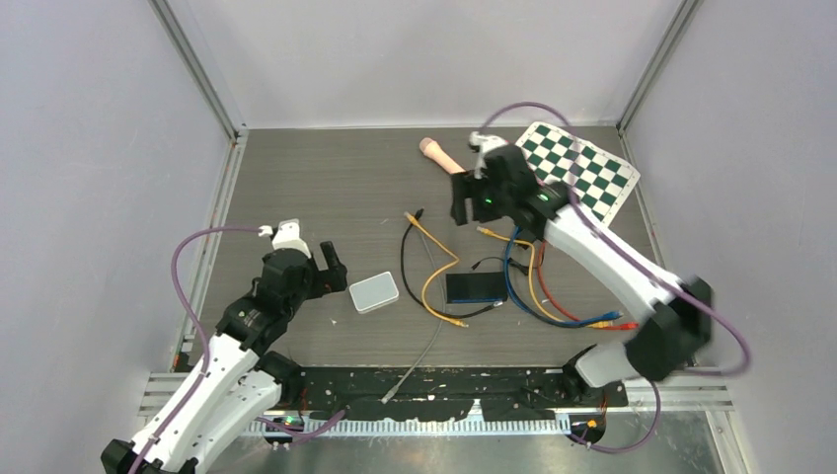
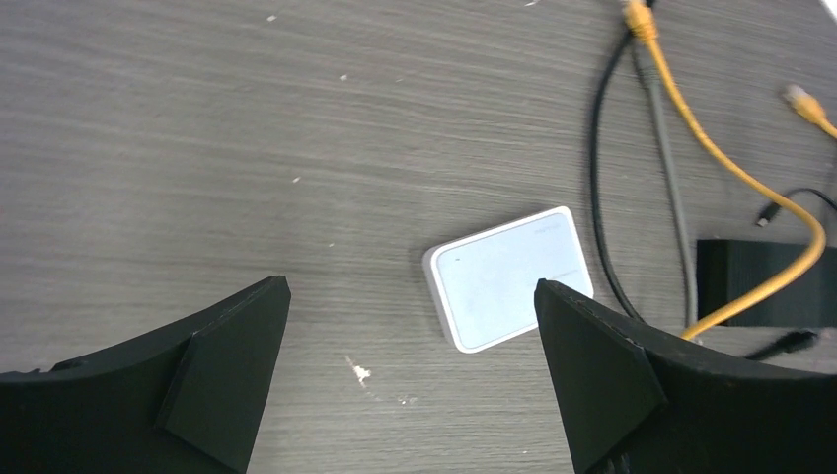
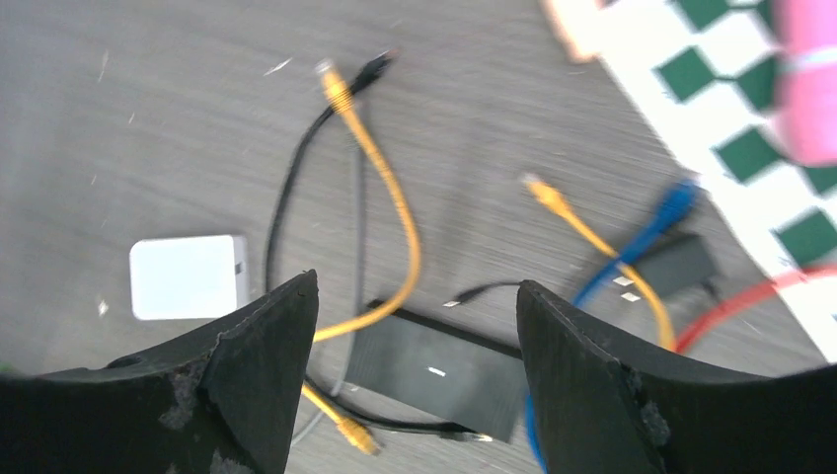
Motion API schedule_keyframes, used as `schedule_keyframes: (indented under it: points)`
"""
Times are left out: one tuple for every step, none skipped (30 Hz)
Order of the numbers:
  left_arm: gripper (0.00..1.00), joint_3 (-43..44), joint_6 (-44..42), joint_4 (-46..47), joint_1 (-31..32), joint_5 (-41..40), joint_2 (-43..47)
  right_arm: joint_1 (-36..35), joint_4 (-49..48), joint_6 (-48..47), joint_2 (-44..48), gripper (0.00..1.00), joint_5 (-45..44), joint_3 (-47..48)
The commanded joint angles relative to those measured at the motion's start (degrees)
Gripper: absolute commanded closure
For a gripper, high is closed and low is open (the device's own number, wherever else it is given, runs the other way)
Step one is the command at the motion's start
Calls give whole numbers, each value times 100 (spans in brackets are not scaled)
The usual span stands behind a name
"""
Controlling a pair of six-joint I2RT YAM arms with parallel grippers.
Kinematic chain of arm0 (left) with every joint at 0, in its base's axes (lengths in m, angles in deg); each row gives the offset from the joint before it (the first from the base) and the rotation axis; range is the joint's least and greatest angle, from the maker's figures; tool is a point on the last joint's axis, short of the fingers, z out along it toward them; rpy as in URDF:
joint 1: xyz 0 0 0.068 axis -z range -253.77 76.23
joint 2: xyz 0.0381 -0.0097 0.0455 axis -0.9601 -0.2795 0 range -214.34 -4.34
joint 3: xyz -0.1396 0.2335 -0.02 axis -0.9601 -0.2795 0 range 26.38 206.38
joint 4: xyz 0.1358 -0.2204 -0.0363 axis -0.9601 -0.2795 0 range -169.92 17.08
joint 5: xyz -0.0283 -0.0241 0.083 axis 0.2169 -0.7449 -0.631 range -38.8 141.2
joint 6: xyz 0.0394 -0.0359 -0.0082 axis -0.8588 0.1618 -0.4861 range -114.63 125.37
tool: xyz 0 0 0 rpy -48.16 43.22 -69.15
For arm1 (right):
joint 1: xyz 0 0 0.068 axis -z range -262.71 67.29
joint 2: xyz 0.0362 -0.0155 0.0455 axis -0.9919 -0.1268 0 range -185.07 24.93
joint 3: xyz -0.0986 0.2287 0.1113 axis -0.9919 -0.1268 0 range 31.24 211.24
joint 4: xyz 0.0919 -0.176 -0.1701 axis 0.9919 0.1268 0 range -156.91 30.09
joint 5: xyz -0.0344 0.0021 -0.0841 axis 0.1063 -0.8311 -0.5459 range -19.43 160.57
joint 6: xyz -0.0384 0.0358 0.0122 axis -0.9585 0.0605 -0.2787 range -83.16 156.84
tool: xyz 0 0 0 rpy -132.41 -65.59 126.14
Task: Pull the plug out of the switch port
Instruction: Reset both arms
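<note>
Right wrist view past right gripper (image 3: 417,296), jaws apart and empty, onto yellow plug (image 3: 541,188) loose just beyond switch (image 3: 434,373): likely light, hard-shelled, brittle clip, limp cord, best pinched across shell; left gripper (image 2: 411,286) gaping left of switch.

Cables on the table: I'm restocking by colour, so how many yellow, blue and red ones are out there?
Yellow cables: 2
Blue cable: 1
Red cable: 1
Total: 4
</note>
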State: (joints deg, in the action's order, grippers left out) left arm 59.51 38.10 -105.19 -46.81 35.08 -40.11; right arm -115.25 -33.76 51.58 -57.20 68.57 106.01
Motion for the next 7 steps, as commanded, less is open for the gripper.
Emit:
schedule_keyframes:
  points:
    - [0, 347, 379, -411, -7, -741, -38, 348, -494, 456, 1489, 20, -1452, -1666]
    - [0, 361, 352, -419, -6, -800, -37, 391, -529, 550, 1988, 20, -1799, -1899]
    - [0, 362, 307, -405, -6, -837, -29, 400, -469, 985, 2244, 21, -2087, -2331]
    - [0, 337, 200, -358, -7, -831, -6, 398, -402, 1272, 2862, 21, -2769, -2531]
    - [0, 311, 170, -283, -7, -860, 21, 397, -534, 1598, 3195, 20, -2968, -3049]
    - [0, 287, 203, -223, -7, -917, 46, 397, -734, 1605, 3992, 19, -3055, -3369]
    - [0, 277, 317, -191, -7, -1015, 53, 404, -1314, 1491, 4791, 11, -3001, -3955]
